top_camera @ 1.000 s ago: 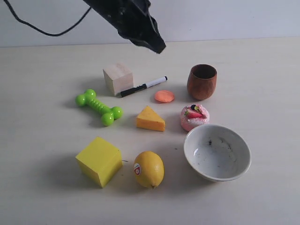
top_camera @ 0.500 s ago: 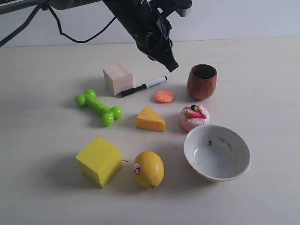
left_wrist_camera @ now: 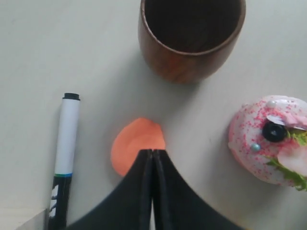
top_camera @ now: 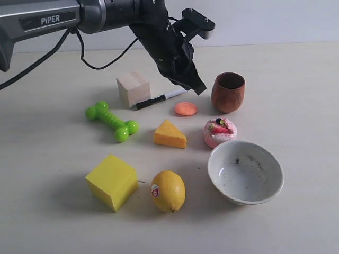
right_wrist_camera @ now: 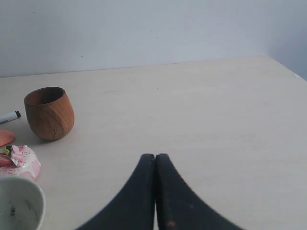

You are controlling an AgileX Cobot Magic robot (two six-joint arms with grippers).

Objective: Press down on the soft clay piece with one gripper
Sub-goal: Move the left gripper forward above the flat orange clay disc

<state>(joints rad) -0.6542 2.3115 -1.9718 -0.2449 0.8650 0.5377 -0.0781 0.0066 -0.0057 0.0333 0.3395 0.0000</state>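
Observation:
The soft clay piece is a small flat salmon-orange disc lying on the table between the marker and the wooden cup. My left gripper, black and shut with nothing in it, hangs just above and behind the disc. In the left wrist view the closed tips overlap the near edge of the clay piece. Whether they touch it I cannot tell. The right gripper is shut and empty over bare table, off to the side; an edge of the clay piece shows there.
Close round the clay are a black-and-white marker, a brown wooden cup, a pink strawberry cake and a cheese wedge. Farther off are a wooden cube, green bone toy, yellow block, lemon and white bowl.
The left arm has swung down and to the right from the top of the view, bringing its shut gripper close above the clay disc. No object on the table has moved.

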